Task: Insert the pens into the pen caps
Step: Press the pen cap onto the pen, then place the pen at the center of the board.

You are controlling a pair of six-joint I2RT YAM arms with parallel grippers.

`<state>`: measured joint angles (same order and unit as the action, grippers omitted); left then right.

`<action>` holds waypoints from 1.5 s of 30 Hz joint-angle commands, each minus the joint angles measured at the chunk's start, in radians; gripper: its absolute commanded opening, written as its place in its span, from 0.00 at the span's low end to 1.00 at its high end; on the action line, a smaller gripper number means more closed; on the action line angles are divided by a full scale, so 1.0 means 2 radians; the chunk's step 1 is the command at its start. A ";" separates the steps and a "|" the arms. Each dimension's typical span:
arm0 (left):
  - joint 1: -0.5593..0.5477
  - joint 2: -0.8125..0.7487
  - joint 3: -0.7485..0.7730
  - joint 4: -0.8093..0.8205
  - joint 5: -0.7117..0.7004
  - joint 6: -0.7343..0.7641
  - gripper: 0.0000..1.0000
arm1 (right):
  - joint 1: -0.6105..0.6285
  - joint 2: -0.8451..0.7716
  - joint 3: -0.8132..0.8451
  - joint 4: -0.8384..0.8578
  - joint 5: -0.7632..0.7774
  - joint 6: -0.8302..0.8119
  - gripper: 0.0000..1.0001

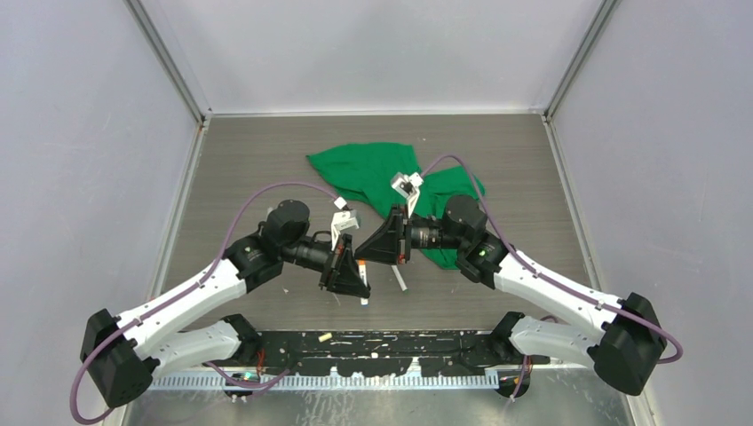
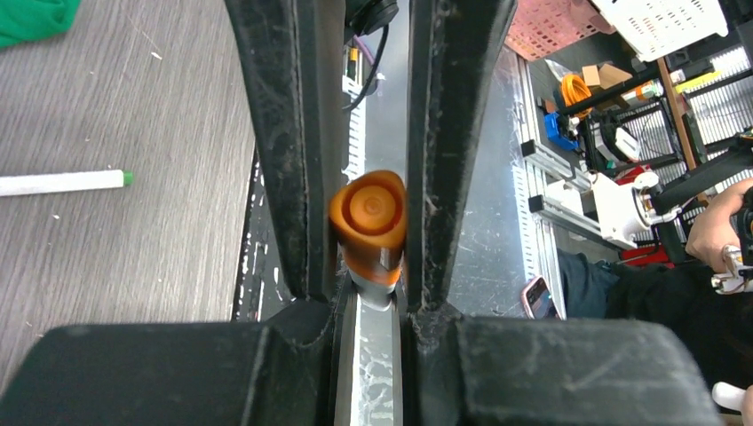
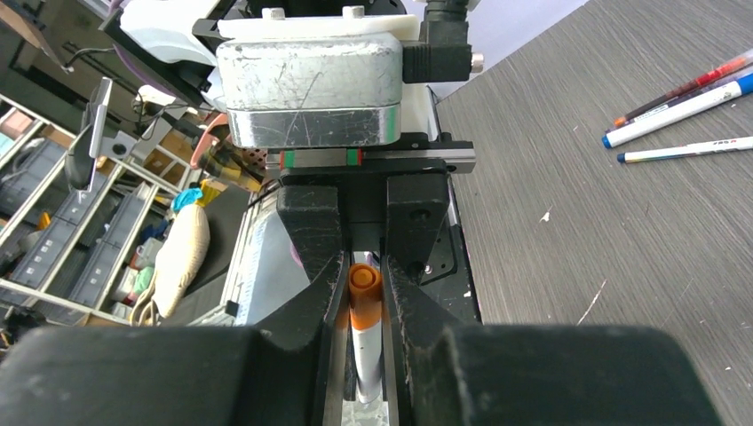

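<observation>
My left gripper is shut on the white body of a pen, pinched between its two fingers. My right gripper faces it tip to tip above the table's near middle. It is shut on the pen's orange cap. Whether the pen sits in the cap I cannot tell. The left gripper's metal housing fills the top of the right wrist view. Loose pens lie on the table: one green-tipped, one blue-tipped and a thin one.
A crumpled green cloth lies behind the grippers. A white pen rests on the wood just below them. The black base rail runs along the near edge. Grey walls enclose the table on three sides.
</observation>
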<state>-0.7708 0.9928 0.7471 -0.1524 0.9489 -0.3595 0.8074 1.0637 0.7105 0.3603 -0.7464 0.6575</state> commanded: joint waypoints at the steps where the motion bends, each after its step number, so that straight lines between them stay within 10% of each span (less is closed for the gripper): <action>1: 0.023 -0.041 0.041 0.139 -0.064 0.020 0.00 | 0.039 0.001 -0.053 -0.137 -0.117 0.010 0.01; 20: 0.032 -0.022 0.057 0.103 -0.051 0.024 0.00 | 0.033 -0.028 -0.045 -0.145 -0.078 0.007 0.01; 28: 0.033 -0.010 0.047 -0.109 -0.165 0.106 0.00 | -0.143 -0.053 0.138 -0.330 0.011 -0.151 0.99; 45: 0.125 0.292 0.206 -0.371 -0.461 0.219 0.09 | -0.164 -0.148 0.069 -0.317 0.088 -0.178 0.99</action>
<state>-0.5766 1.5253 1.0866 -0.7528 0.1520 0.0189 0.4812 0.8284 0.8642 -0.3244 -0.5835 0.2935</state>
